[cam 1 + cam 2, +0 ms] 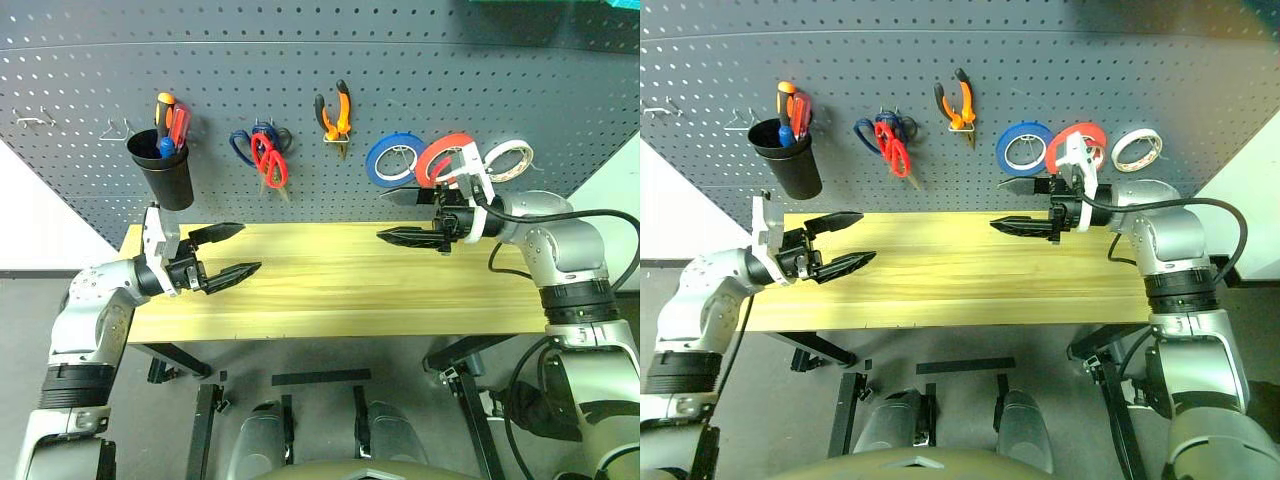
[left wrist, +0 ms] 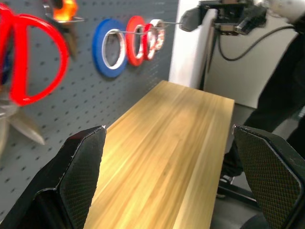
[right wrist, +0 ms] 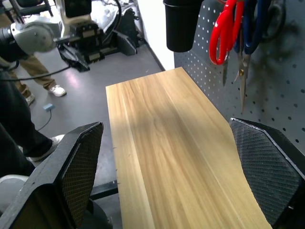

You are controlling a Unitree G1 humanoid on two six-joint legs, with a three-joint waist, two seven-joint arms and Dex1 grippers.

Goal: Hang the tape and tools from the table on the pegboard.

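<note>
The right gripper is covering the lower part of the red tape in the left eye view. The black cup is being cut off at the right wrist view's edge. The pliers are appearing blurred, possibly from motion.

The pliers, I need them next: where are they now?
The pliers hang on the pegboard in the left eye view, handles up, right of the red scissors and left of the blue tape.
</note>
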